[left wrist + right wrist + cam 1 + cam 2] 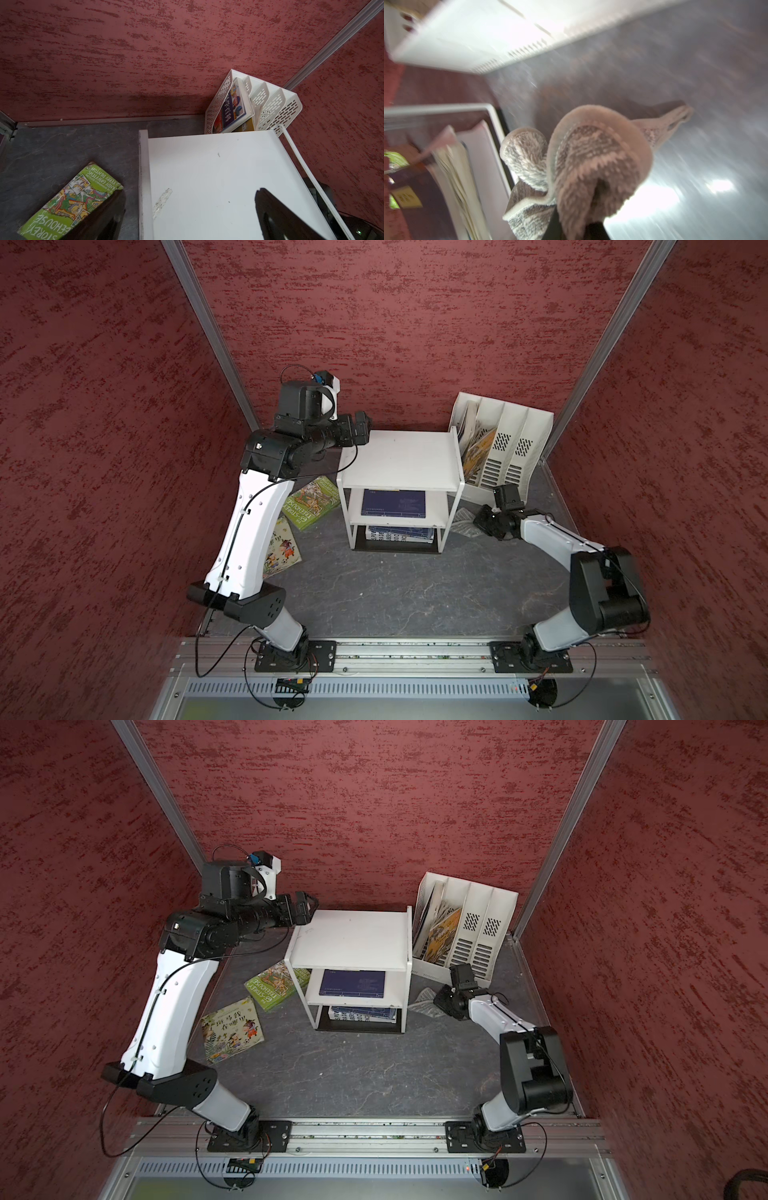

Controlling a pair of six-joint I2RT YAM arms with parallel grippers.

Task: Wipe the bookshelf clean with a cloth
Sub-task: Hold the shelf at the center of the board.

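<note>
Progress looks early to you: the cloth (591,158) is in hand, but nothing suggests it has met the bookshelf (399,460). The right gripper (575,228) is pressed together on a bunched fold of the cloth, low over the table (415,593) toward its back right corner. It sits just beside the bookshelf's right leg and in front of the file holder (515,448). One corner of the cloth trails off toward the table. The right wrist view is too blurred to say whether any of it rests there.

The left gripper (362,429) is spread wide and empty, hovering at the back left corner of the bookshelf's top. One finger is over the top, the other past its edge.

The top carries a pale scuff (162,201) and a few dark specks, so I judge the wiping itself is all ahead of you. The cloth has to come up onto the top first. The two lower tiers hold books (394,504), which will crowd any wipe there.
</note>
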